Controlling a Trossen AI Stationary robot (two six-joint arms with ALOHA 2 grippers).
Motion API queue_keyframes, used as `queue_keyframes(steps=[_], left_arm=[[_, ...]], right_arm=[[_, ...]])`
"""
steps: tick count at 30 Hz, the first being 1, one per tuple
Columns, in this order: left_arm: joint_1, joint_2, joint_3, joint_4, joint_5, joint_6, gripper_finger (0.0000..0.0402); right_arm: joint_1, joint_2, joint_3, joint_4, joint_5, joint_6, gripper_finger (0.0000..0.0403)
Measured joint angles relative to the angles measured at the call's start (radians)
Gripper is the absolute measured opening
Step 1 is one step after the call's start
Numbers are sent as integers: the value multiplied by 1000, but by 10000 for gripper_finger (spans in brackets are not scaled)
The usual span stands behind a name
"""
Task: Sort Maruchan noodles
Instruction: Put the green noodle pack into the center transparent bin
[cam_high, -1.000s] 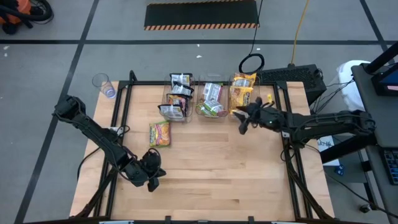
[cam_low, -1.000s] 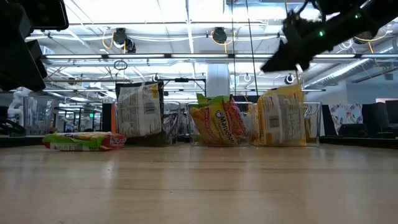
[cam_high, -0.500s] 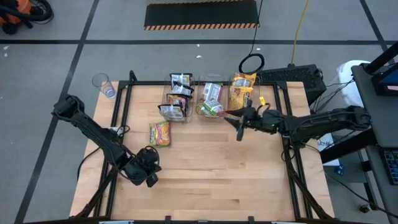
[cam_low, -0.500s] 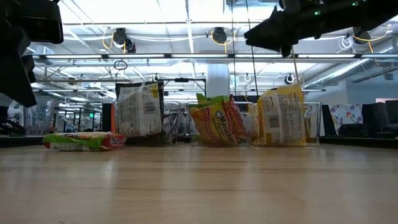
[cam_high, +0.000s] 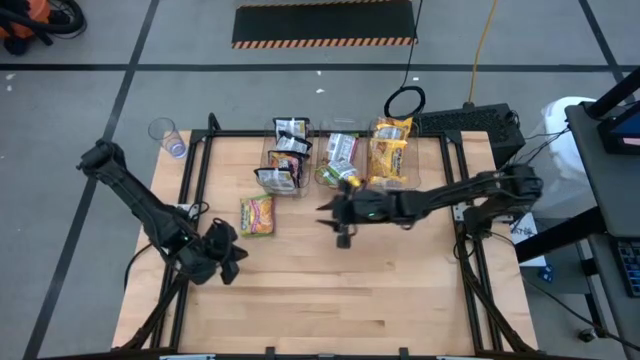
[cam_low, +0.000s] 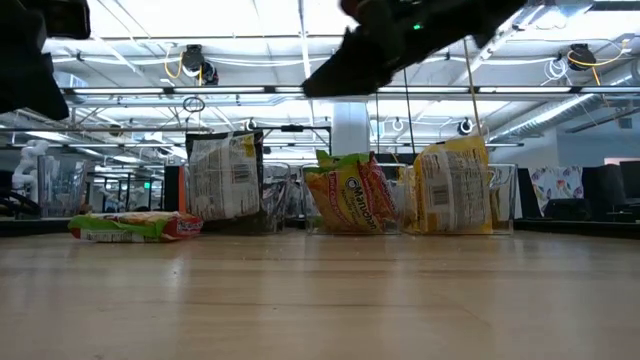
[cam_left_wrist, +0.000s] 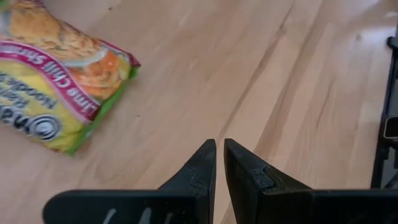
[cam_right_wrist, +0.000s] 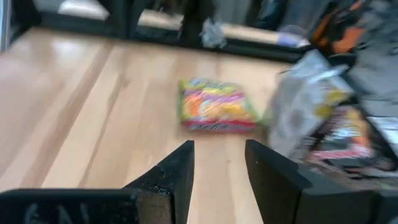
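Right gripper (cam_high: 343, 222) has its jaws partly open with nothing in them, hanging above the middle of the worktop (cam_high: 330, 290) and pointed at the one loose Lime Chili Shrimp packet (cam_high: 256, 214), which lies flat just in front of the left-hand bin (cam_high: 283, 160). Left gripper (cam_high: 222, 262) sits low near the worktop's front left corner, jaws nearly pinched together, also empty, with that same packet a little way ahead of it. The rest of the noodles are stood up in the three clear bins along the back: dark ones left, green-edged ones in the middle bin (cam_high: 340, 160), yellow ones in the right bin (cam_high: 390, 150). Looks like the reach-for-the-last-packet step. The next move probably needs the right arm to drop over the packet and pinch it.
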Motion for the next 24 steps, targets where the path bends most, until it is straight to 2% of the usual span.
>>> queue_keyframes(steps=[8,15,19,24], left_arm=[[-37,-107,0,-106,-5,-19,37],[-72,-138,0,-120,-5,-16,37],[-100,-136,0,-116,-4,-17,37],[-137,-136,0,-113,-5,-30,37]], right_arm=[[24,259,267,-113,-104,-172,139],[26,475,476,-163,-102,-335,139],[10,551,535,-176,-54,-380,139],[-15,622,561,-167,-54,-433,139]])
